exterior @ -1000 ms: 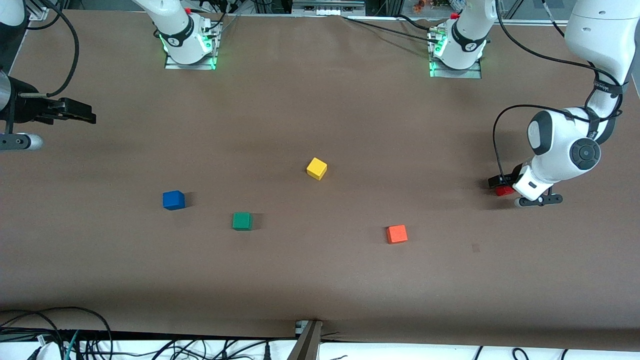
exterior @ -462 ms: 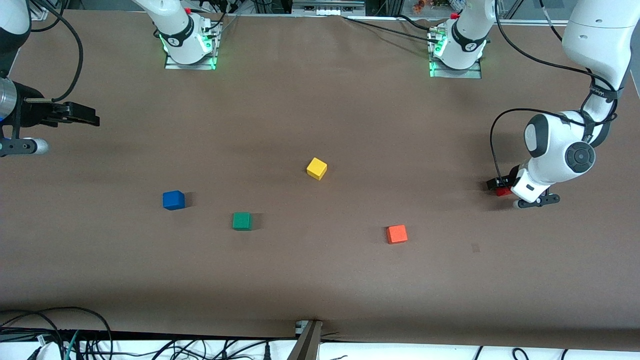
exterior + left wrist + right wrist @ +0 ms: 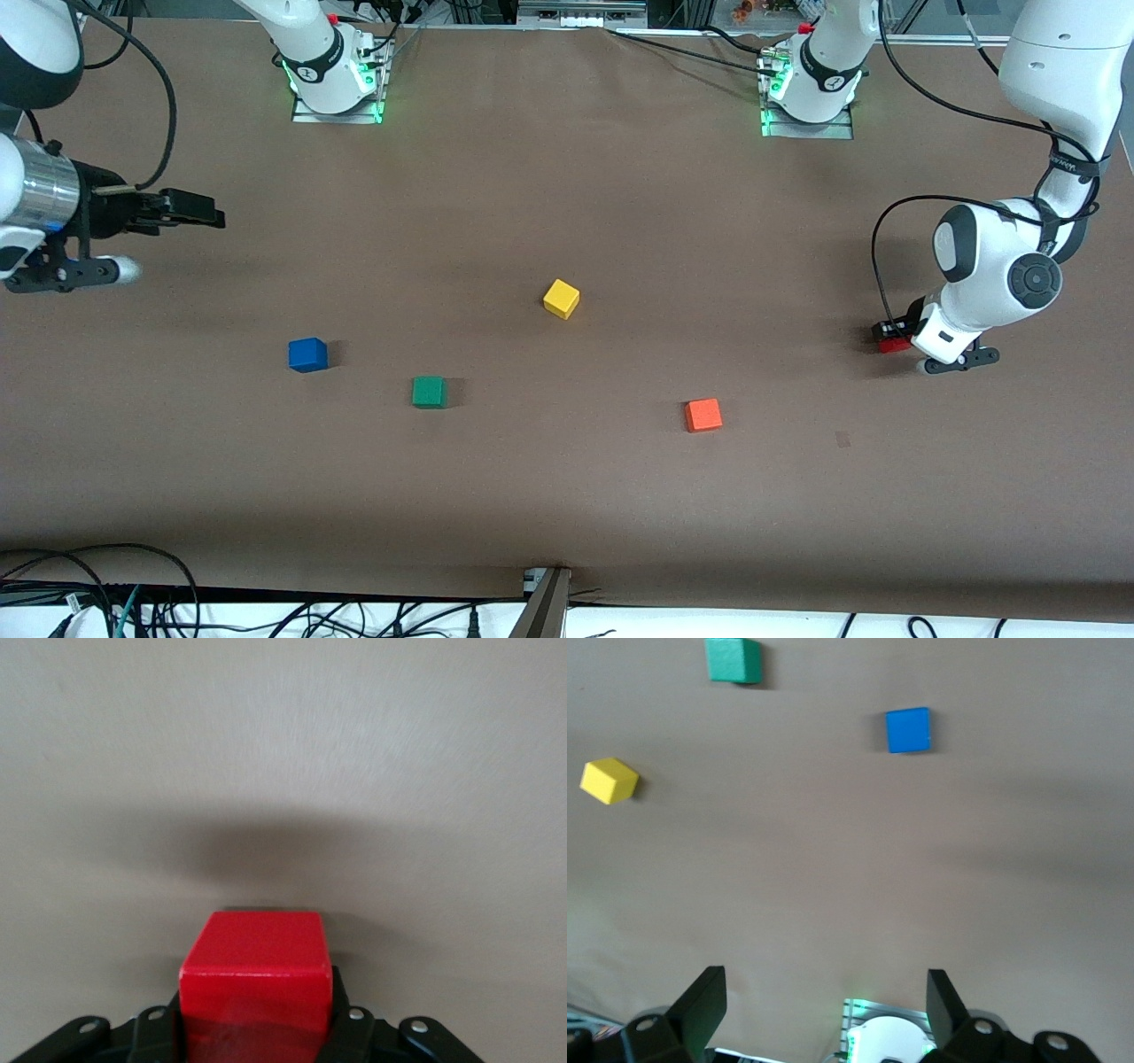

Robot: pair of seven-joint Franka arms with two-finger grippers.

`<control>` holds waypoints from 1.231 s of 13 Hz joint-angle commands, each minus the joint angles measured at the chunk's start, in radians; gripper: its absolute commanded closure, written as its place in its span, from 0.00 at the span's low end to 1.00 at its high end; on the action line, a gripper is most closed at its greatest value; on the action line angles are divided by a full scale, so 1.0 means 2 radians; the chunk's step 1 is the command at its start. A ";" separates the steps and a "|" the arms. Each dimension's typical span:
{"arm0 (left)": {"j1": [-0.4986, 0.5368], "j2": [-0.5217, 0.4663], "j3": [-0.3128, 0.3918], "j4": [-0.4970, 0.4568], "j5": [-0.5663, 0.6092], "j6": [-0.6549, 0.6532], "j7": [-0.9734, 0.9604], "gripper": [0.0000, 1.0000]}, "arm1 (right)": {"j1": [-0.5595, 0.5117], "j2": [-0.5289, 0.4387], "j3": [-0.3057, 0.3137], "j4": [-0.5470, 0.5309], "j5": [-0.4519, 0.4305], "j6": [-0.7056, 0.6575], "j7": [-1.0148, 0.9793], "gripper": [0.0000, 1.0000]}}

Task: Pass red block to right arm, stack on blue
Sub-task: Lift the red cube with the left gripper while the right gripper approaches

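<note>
My left gripper (image 3: 889, 337) is shut on the red block (image 3: 895, 345), low at the table near the left arm's end; I cannot tell whether the block touches the table. In the left wrist view the red block (image 3: 257, 957) sits between the black fingers (image 3: 344, 1017). The blue cube (image 3: 307, 354) lies on the table toward the right arm's end and also shows in the right wrist view (image 3: 908, 730). My right gripper (image 3: 202, 210) is open and empty, up in the air over the table at the right arm's end, its fingers (image 3: 709, 985) wide apart.
A green cube (image 3: 429, 392) lies beside the blue one, nearer the front camera. A yellow cube (image 3: 561, 299) lies mid-table. An orange-red cube (image 3: 703, 415) lies between the green cube and the left gripper. Cables run along the table's front edge.
My right gripper has moved inward from the table's end toward the middle. The left gripper has shifted only slightly and has closed on the red block.
</note>
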 commanded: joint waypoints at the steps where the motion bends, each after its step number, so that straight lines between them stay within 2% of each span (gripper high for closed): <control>1: 0.002 -0.036 -0.021 -0.003 0.001 -0.016 0.015 0.97 | 0.010 0.020 0.000 0.006 0.047 0.012 0.002 0.00; 2: 0.002 -0.047 -0.031 -0.004 0.001 -0.021 0.025 1.00 | 0.011 0.028 0.000 0.007 0.068 0.021 0.003 0.00; 5: 0.003 -0.064 -0.049 -0.004 -0.001 -0.044 0.029 1.00 | 0.011 0.050 0.000 0.006 0.144 0.037 0.004 0.00; 6: 0.005 -0.068 -0.060 -0.004 -0.001 -0.045 0.050 1.00 | 0.011 0.057 0.000 0.007 0.163 0.038 0.004 0.00; 7: 0.015 -0.069 -0.070 -0.003 -0.012 -0.045 0.112 1.00 | 0.011 0.064 0.000 0.006 0.189 0.045 0.004 0.00; 11: 0.022 -0.051 -0.075 0.010 -0.204 -0.045 0.392 1.00 | 0.017 0.096 0.000 0.006 0.284 0.058 0.003 0.00; 13: 0.017 -0.045 -0.081 0.011 -0.268 -0.049 0.461 1.00 | 0.024 0.121 0.000 0.005 0.340 0.059 0.002 0.00; 14: 0.022 -0.043 -0.099 0.010 -0.290 -0.055 0.485 1.00 | 0.025 0.132 0.000 0.004 0.359 0.059 0.002 0.00; 16: 0.021 -0.040 -0.117 0.012 -0.338 -0.085 0.518 1.00 | 0.029 0.148 0.000 0.004 0.378 0.070 -0.003 0.00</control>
